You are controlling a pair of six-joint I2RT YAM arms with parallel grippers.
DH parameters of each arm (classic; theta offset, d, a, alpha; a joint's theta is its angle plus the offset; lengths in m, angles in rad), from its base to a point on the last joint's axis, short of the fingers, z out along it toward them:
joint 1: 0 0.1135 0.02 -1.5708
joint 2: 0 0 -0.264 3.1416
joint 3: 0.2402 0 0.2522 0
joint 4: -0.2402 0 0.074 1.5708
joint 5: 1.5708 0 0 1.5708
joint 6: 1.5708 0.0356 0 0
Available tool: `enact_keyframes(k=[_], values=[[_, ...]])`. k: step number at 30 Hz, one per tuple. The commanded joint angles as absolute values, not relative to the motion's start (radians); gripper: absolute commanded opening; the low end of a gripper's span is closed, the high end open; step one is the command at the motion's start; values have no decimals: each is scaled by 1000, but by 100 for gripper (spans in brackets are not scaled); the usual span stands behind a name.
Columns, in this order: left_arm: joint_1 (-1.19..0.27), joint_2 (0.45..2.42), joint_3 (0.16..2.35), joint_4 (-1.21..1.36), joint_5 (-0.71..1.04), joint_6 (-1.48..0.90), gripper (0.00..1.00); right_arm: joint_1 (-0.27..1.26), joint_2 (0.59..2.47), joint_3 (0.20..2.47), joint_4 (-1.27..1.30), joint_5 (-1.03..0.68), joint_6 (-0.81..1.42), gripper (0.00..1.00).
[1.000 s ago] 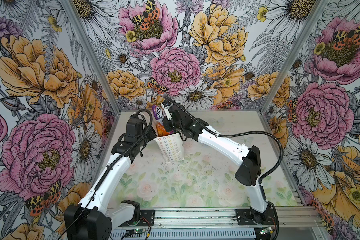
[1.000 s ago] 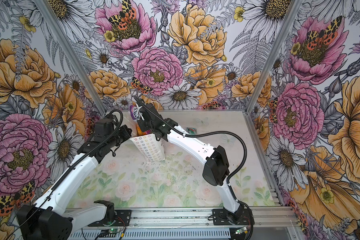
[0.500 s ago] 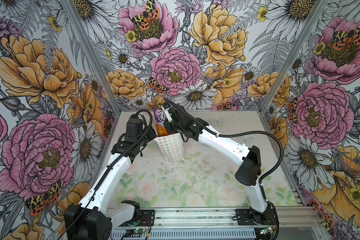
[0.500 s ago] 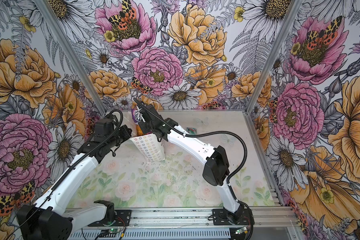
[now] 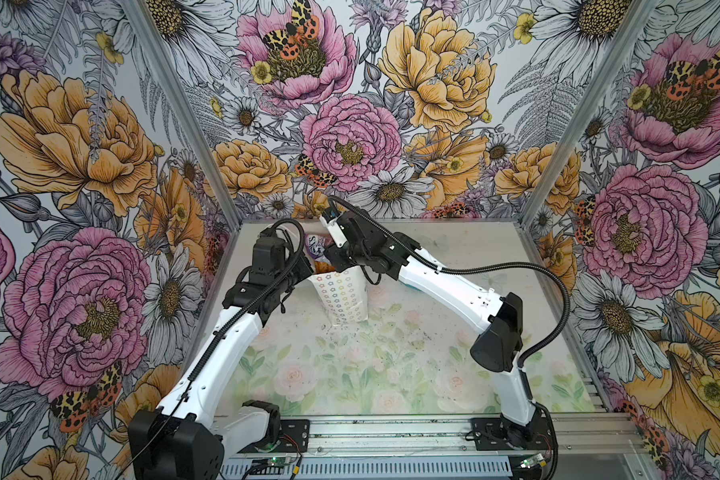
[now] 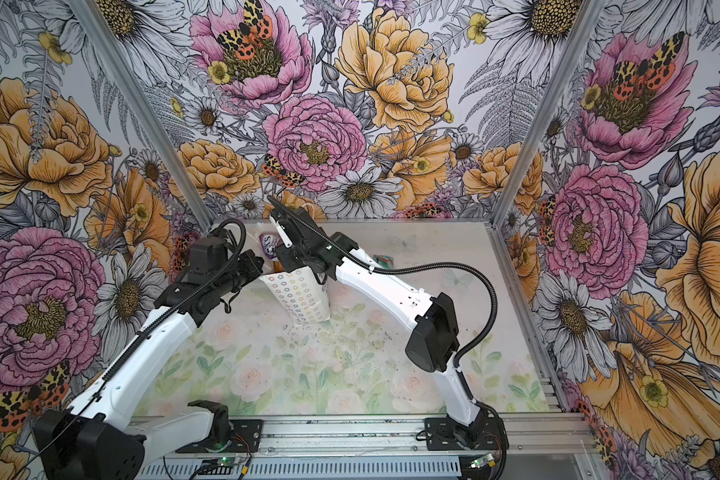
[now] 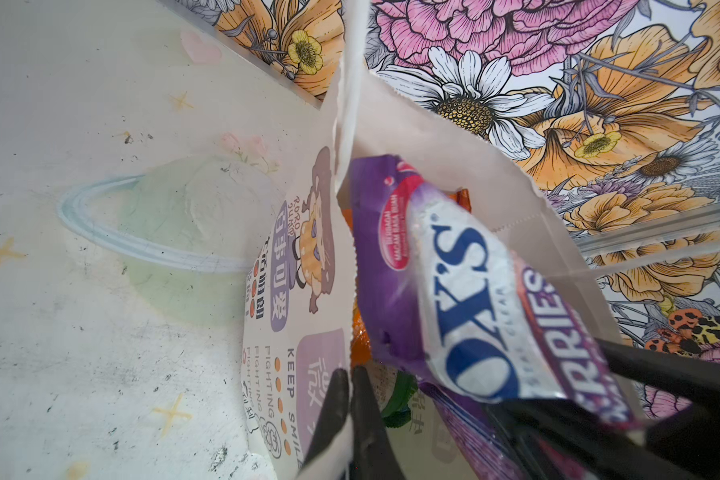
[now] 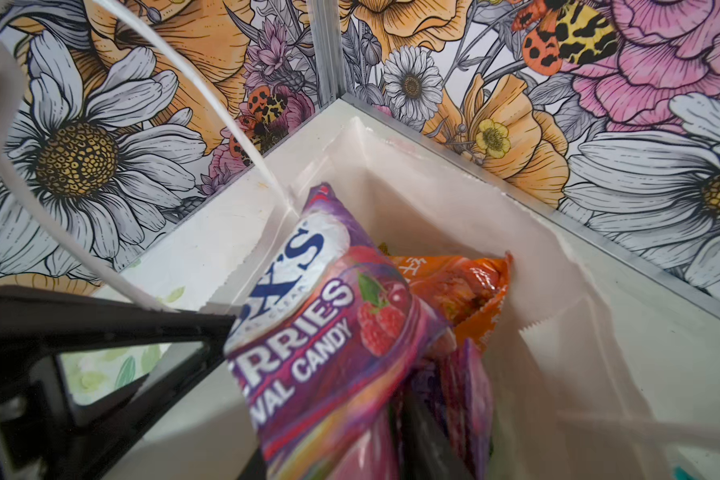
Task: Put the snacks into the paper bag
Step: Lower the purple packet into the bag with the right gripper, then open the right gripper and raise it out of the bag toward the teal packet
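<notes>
In both top views the paper bag (image 5: 341,297) stands upright toward the back of the bench (image 5: 350,374), the left hand (image 5: 306,272) at its rim and the right hand (image 5: 329,254) over its mouth, where a purple packet (image 5: 314,243) pokes up; in a top view one more packet (image 6: 383,261) lies on the bench just behind the right arm (image 6: 383,286). From the left wrist we see the left hand (image 7: 350,399) closed tight on the bag's front wall, holding the mouth open, with the purple packet (image 7: 454,299) half inside above an orange packet (image 7: 360,332). From the right wrist the right hand (image 8: 321,365) stands partway open, the purple packet (image 8: 329,316) lying loose between its fingers, not visibly pinched. We judge this the release of one snack into the bag. Next we would lift the right hand straight out, clear of the cord handle (image 8: 204,95), then reach for the packet on the bench while the left hand steadies the bag.
</notes>
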State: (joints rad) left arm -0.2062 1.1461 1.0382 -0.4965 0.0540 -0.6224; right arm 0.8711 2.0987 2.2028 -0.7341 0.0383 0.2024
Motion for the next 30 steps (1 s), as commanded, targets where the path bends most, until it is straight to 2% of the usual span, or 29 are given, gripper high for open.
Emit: enact_keyframes(k=[1,7,19,25,30], values=[[-201,1135,1034,-465,64,-626,0,873,2039,2237,-735,39,211,48],[-202,1135,1032,-465,63,-626,0,873,2015,2252,-735,76,202,53],[-199,1128,1031,-465,63,-622,0,877,1984,2276,-735,43,206,51],[-195,1124,1026,-465,63,-623,0,877,1889,2208,-733,43,184,52],[-194,1126,1026,-465,63,-624,0,878,1789,2124,-733,139,152,56]])
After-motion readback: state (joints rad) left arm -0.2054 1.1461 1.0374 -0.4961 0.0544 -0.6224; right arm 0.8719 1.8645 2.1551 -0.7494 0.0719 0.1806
